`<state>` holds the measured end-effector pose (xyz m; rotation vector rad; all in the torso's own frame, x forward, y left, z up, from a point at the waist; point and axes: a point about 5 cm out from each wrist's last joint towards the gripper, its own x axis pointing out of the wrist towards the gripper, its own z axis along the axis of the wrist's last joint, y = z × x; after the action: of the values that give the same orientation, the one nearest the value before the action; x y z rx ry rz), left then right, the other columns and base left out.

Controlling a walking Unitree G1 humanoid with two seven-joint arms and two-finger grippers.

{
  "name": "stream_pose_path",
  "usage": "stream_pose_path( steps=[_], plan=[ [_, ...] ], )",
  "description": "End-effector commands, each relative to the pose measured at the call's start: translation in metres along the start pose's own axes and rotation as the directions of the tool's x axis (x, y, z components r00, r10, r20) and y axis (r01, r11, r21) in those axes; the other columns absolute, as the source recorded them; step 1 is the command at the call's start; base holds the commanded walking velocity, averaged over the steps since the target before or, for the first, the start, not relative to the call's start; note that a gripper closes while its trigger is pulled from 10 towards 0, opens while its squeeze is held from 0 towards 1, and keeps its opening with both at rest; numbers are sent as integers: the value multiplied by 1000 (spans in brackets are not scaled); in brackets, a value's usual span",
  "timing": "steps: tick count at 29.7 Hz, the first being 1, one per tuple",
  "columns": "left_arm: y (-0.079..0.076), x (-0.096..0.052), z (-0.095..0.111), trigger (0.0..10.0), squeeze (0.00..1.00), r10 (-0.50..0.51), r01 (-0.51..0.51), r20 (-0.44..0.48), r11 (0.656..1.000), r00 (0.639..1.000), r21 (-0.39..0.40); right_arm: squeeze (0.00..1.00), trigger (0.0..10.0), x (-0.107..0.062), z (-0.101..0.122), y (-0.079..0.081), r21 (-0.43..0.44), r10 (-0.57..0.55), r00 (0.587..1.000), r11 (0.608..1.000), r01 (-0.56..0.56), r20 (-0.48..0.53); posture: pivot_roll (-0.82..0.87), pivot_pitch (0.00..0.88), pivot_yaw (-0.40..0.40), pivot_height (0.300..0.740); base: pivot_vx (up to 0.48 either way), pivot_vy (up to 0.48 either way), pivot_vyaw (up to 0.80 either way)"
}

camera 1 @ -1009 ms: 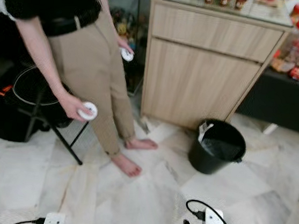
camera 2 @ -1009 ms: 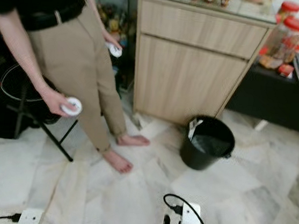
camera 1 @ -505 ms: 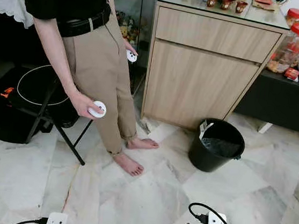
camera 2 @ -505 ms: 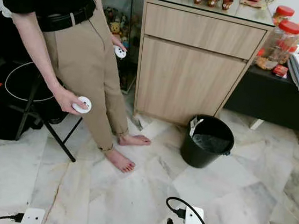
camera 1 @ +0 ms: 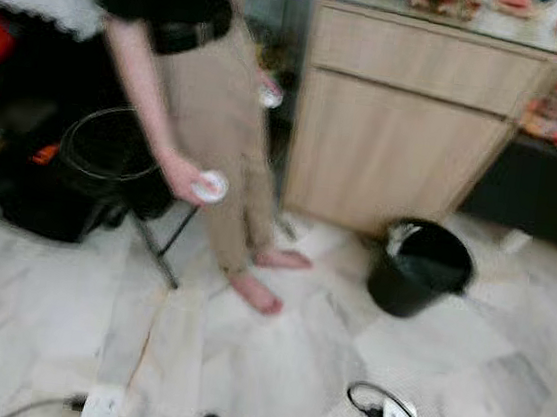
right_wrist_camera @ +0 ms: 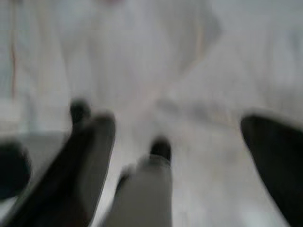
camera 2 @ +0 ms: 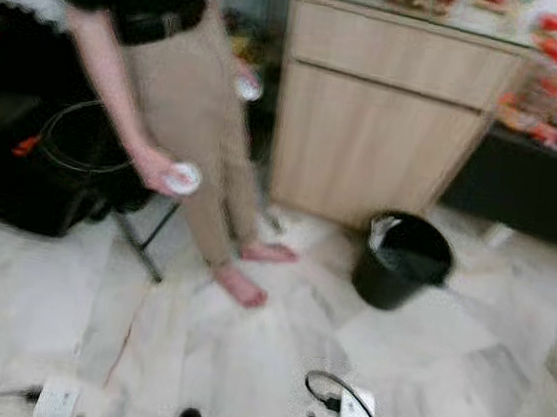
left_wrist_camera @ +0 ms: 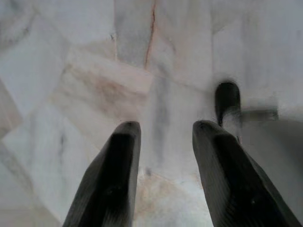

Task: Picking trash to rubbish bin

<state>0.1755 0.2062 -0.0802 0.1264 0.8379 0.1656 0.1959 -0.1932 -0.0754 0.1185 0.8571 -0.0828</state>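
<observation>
The head views are blurring. A black bin (camera 1: 420,268) with a liner is sitting on the marble floor (camera 1: 271,359) right of center, just in front of a wooden cabinet (camera 1: 408,133). A barefoot person (camera 1: 209,110) is standing at upper left, holding a small white round object (camera 1: 210,186).

The left gripper (left_wrist_camera: 163,135) is hanging over bare floor, fingers spread apart and holding nothing. The right gripper (right_wrist_camera: 182,142) is also hanging spread wide and empty over the floor.

No trash is recognisable, so the task appears barely begun: finding, lifting and binning seem to be ahead.
</observation>
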Motion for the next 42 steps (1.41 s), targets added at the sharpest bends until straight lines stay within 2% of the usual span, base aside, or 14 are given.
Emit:
stream_pose_path(
  steps=[1,7,15,35,42],
  plan=[
    [6,-5,-20,10000,0,13,-12,-72,1000,997,11,0,10000,0,-2,2,10,1,1000,1000,-1,-2,68,192,-38,740,0,0,0],
    [6,-5,-20,10000,0,13,-12,-71,1000,997,6,0,10000,0,-2,3,16,11,1000,1000,-11,-2,69,194,-40,740,0,0,-400],
    [6,-5,-20,10000,0,15,-15,-70,1000,997,3,0,10000,0,-1,4,5,12,1000,1000,-12,-3,69,197,-39,740,0,0,0],
    [7,-5,-18,10000,0,17,-17,-59,1000,998,-1,0,10000,0,-2,4,5,8,1000,1000,-8,-4,66,201,-37,740,0,0,-792],
    [7,-5,-18,10000,0,24,-22,-58,999,998,38,0,10000,0,-3,5,5,10,1000,1000,-10,-7,71,206,-38,740,0,0,-788]
  ],
)
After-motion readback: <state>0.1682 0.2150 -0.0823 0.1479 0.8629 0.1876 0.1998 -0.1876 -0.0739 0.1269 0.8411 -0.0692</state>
